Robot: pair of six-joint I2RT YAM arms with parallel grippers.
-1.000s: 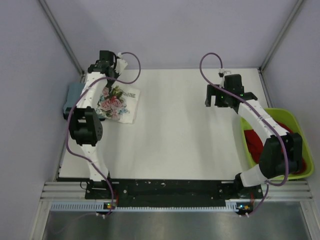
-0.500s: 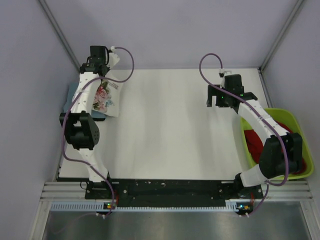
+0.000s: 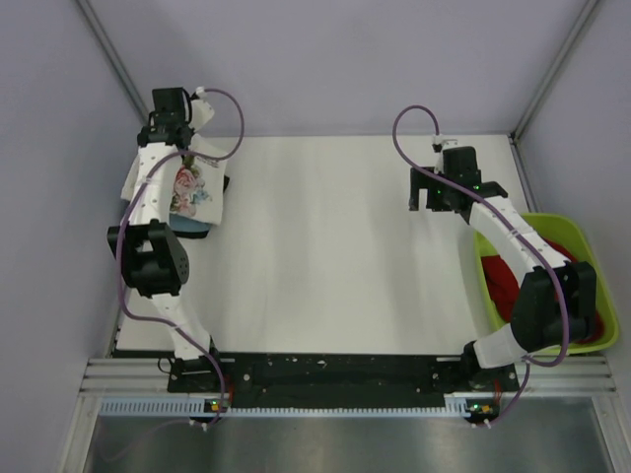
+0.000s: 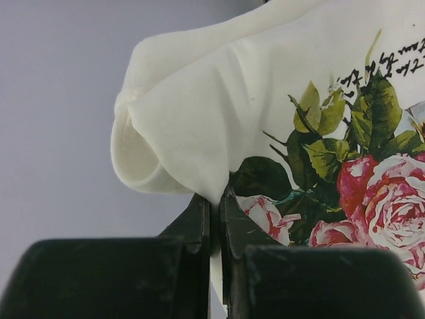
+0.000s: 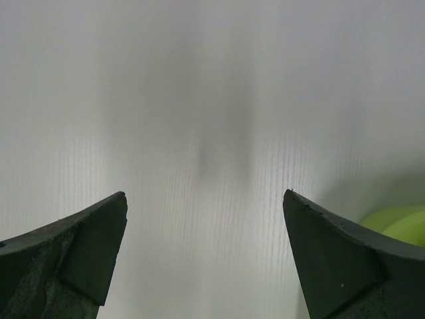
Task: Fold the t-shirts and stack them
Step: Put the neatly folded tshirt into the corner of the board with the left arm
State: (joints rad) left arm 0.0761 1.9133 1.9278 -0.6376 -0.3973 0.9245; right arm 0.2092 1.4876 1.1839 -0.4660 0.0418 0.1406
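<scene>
My left gripper (image 3: 187,143) is shut on the edge of the folded white t-shirt with the pink-red flower print (image 3: 192,187) and holds it lifted at the table's far left edge. In the left wrist view the fingertips (image 4: 229,209) pinch a fold of this shirt (image 4: 265,100). A bit of the blue-grey t-shirt (image 3: 194,226) shows under the hanging white one. An edge of the black t-shirt shows under the blue-grey one. My right gripper (image 3: 424,197) is open and empty above the bare table at the far right; its wrist view (image 5: 206,206) shows only table between the fingers.
A lime-green bin (image 3: 592,236) holding red cloth stands at the table's right edge; its rim shows in the right wrist view (image 5: 398,222). Grey walls close in the table on the left, back and right.
My left gripper has carried the white flowered shirt leftward from the table surface to over the blue-grey shirt at the left edge. The right arm has not moved.
</scene>
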